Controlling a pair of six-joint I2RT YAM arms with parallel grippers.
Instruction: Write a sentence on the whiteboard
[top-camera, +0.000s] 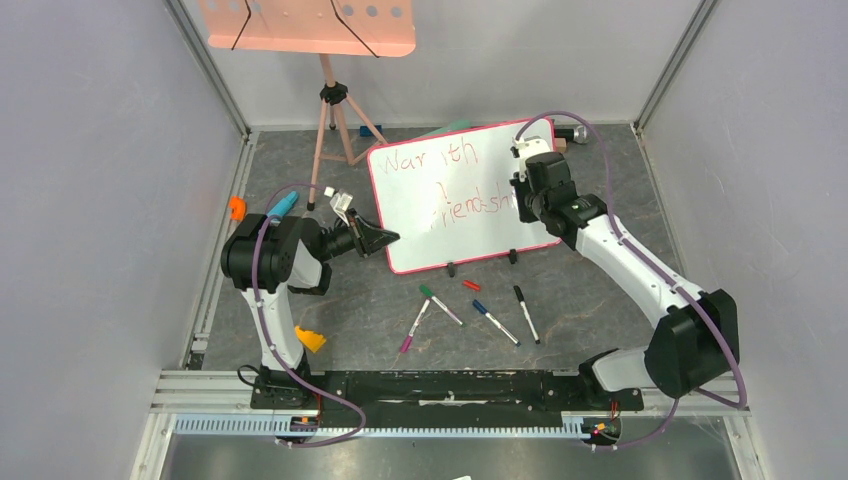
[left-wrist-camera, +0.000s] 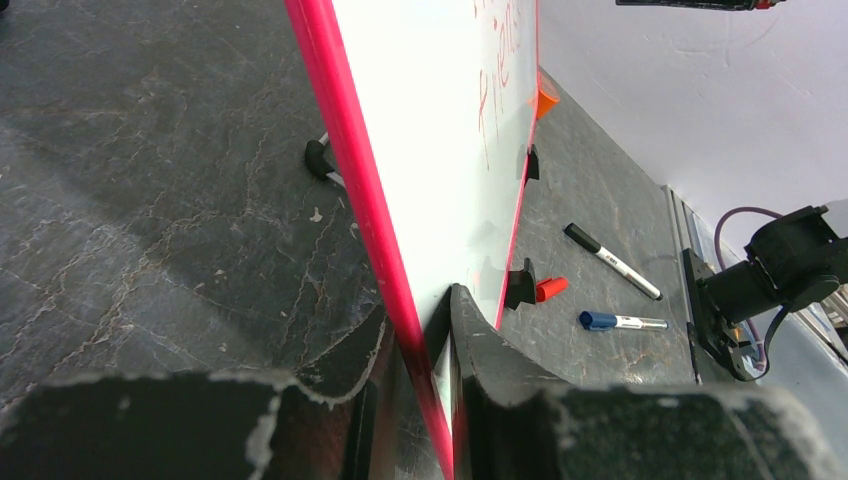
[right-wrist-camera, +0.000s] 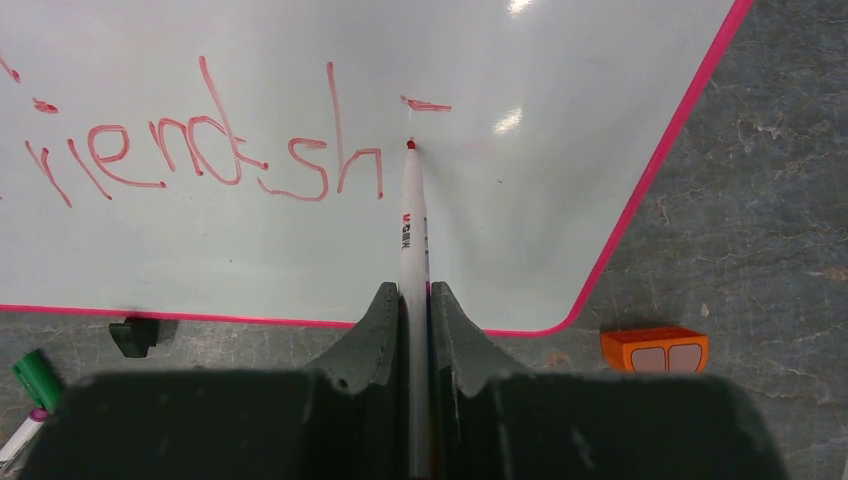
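Observation:
The whiteboard (top-camera: 440, 245) stands tilted on two black clip feet in the middle of the table. The sentence (top-camera: 470, 207) is in thin red marker: "War ith" on top, a small mark below, then "friendsh". My left gripper (top-camera: 385, 238) is shut on the board's left pink rim (left-wrist-camera: 365, 190), one finger on each face (left-wrist-camera: 420, 300). My right gripper (top-camera: 522, 195) is shut on a red marker (right-wrist-camera: 411, 215). In the right wrist view the gripper (right-wrist-camera: 410, 290) points at the board, and the marker tip touches it just right of "sh" (right-wrist-camera: 320, 165), under a short red dash (right-wrist-camera: 425, 103).
Loose markers lie in front of the board: green (top-camera: 440, 303), pink (top-camera: 413, 328), blue (top-camera: 495, 322), black (top-camera: 526, 314), and a red cap (top-camera: 471, 285). An orange block (right-wrist-camera: 654, 349) sits by the board's corner. A salmon-pink perforated tray on a tripod (top-camera: 305, 25) stands at the back left.

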